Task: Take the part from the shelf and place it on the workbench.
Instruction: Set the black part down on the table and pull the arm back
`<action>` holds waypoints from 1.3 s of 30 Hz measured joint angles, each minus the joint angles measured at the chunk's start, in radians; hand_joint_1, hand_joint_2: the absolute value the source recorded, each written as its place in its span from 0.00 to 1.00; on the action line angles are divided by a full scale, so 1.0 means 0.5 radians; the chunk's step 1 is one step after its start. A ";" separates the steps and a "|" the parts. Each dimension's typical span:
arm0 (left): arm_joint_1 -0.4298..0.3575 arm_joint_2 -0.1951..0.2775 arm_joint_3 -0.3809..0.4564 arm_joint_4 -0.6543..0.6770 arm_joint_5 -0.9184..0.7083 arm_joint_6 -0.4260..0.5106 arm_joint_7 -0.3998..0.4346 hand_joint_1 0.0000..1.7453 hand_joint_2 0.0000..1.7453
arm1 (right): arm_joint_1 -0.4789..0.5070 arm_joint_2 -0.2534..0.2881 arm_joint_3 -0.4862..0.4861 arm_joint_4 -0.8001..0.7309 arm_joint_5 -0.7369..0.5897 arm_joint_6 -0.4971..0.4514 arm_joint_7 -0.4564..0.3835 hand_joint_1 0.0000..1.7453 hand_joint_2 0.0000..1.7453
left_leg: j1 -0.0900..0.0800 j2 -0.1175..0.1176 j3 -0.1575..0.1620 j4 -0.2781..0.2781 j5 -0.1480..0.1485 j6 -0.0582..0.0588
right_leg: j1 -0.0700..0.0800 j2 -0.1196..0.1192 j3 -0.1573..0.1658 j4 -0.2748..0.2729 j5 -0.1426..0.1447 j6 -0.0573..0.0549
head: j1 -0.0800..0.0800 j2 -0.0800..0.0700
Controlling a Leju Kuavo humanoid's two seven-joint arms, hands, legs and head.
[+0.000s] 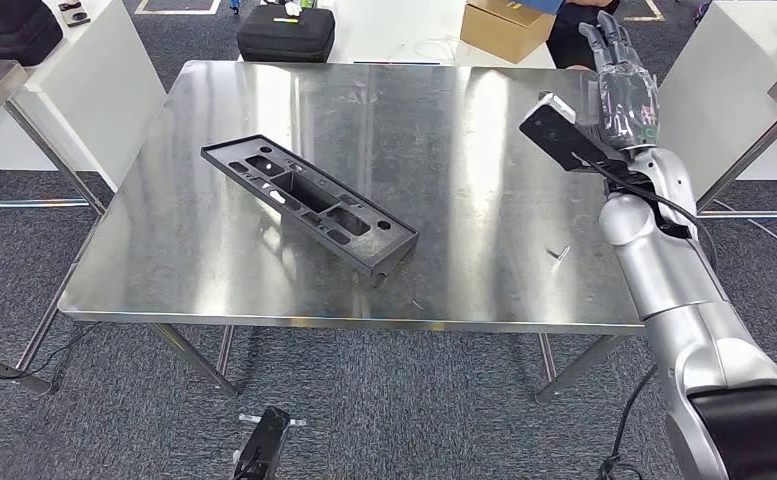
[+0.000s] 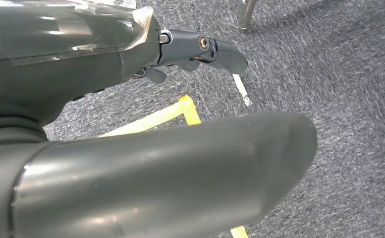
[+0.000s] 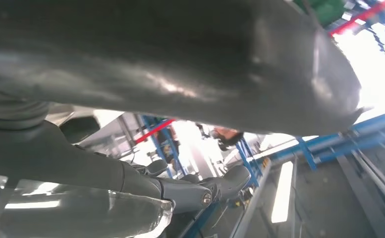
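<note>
The part [image 1: 309,203], a long black plastic tray with several recesses, lies flat and slantwise on the left half of the steel workbench [image 1: 484,130]. My right hand [image 1: 624,85] is raised above the bench's right edge, well to the right of the part, fingers stretched upward and apart, holding nothing. Seen in its wrist view, the right hand [image 3: 170,69] has its thumb and fingers [image 3: 200,191] spread with nothing between them. My left hand [image 2: 81,64] hangs over grey carpet, its fingers [image 2: 215,49] extended and empty.
A small metal piece [image 1: 560,252] lies on the bench near its front right. Behind the bench stand a black case [image 1: 286,33] and a cardboard box [image 1: 504,28]. White tables flank both sides. The black camera on my left wrist is above the floor in front. Yellow floor tape [image 2: 155,116] runs under the left hand.
</note>
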 joint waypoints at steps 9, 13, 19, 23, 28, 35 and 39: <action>0.010 0.037 0.019 0.000 0.020 0.005 -0.012 0.00 0.00 | 0.229 -0.075 -0.126 -0.379 -0.124 -0.046 -0.058 0.00 0.00 | -0.011 -0.001 -0.003 0.007 -0.006 0.006 | -0.009 0.000 0.001 -0.005 0.001 0.004 | -0.001 0.000; 0.013 0.055 0.032 0.000 0.025 0.006 -0.016 0.00 0.00 | 0.277 -0.107 -0.157 -0.462 -0.159 -0.056 -0.086 0.00 0.00 | -0.014 -0.001 0.001 -0.004 -0.003 0.026 | -0.019 0.001 -0.004 -0.005 0.001 0.022 | -0.001 0.000; 0.019 0.061 0.041 -0.001 0.027 0.015 -0.026 0.00 0.00 | 0.335 -0.161 -0.180 -0.516 -0.176 -0.074 -0.105 0.00 0.00 | 0.006 0.009 0.021 -0.039 0.019 0.055 | -0.023 0.006 -0.275 0.533 -0.212 0.013 | 0.009 0.000; 0.024 0.062 0.042 -0.001 0.028 0.015 -0.026 0.00 0.00 | 0.367 -0.173 -0.187 -0.528 -0.177 -0.075 -0.106 0.00 0.00 | 0.017 0.008 0.019 -0.025 0.011 0.031 | -0.045 0.003 -0.161 0.267 -0.073 0.083 | 0.010 0.000; 0.026 0.069 0.042 -0.001 0.028 0.017 -0.027 0.00 0.00 | 0.379 -0.180 -0.195 -0.544 -0.180 -0.079 -0.110 0.00 0.00 | 0.014 0.007 0.008 -0.007 0.006 -0.030 | -0.038 0.016 -0.040 0.034 0.020 0.029 | 0.008 0.000; 0.029 0.074 0.042 -0.001 0.041 0.020 -0.027 0.00 0.00 | 0.399 -0.178 -0.193 -0.550 -0.211 -0.084 -0.123 0.00 0.00 | 0.028 0.017 -0.222 0.547 -0.298 -0.080 | -0.039 0.009 -0.057 0.033 0.046 -0.037 | 0.005 0.000; 0.028 0.079 0.045 -0.001 0.049 0.025 -0.030 0.00 0.00 | 0.396 -0.171 -0.187 -0.550 -0.218 -0.084 -0.128 0.00 0.00 | 0.025 0.017 0.006 0.181 -0.125 -0.050 | -0.029 0.008 -0.062 0.035 0.054 -0.033 | 0.005 0.000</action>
